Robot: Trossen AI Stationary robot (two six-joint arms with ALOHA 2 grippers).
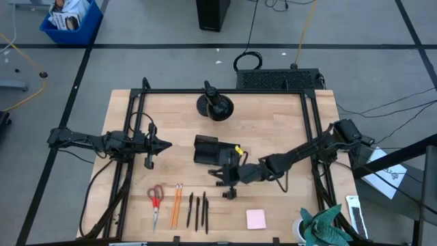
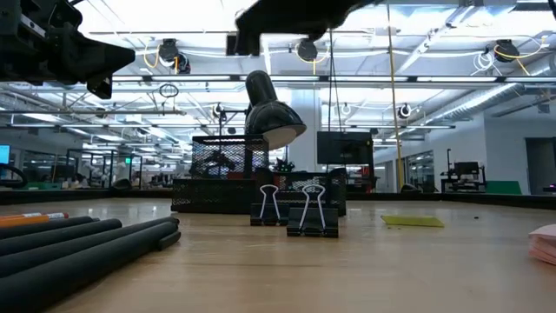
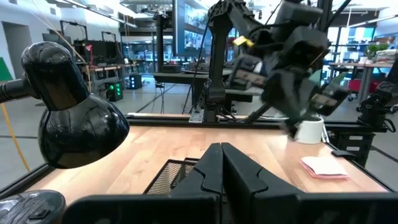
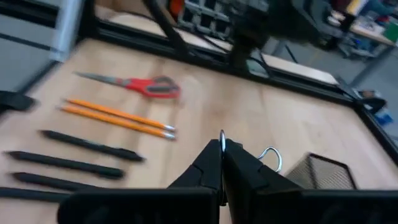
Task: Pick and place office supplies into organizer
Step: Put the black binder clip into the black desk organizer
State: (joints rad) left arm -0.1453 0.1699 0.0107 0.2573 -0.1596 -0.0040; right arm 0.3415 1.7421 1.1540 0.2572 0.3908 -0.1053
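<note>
Right gripper [image 1: 227,178]: up off the table, just beside the organizer [image 1: 205,150], on the side where the pens [image 1: 198,210] lie; fingers pressed together, pinching the thin wire loop of a small binder clip [image 4: 222,142]; a second wire loop of the same clip poking out next to the fingertips; rest of the clip hidden behind the fingers, so hard to say more.

Two more clips [image 2: 291,210] standing upright on the wood under that gripper, close side by side, not touching the fingers.

Organizer: black mesh tray, near the middle of the table, between the two arms; small yellow item [image 1: 239,149] flat on the table to its right, not in it.

In a row by the near edge, well apart from both grippers: red-handled scissors [image 1: 156,198], then two orange pencils [image 1: 176,203], then the pens; pink sticky-note pad [image 1: 256,219] off to the right, lying flat and alone.

Left gripper [image 1: 167,145]: hanging to the left of the organizer, near it but not touching; fingers closed together on nothing.
</note>
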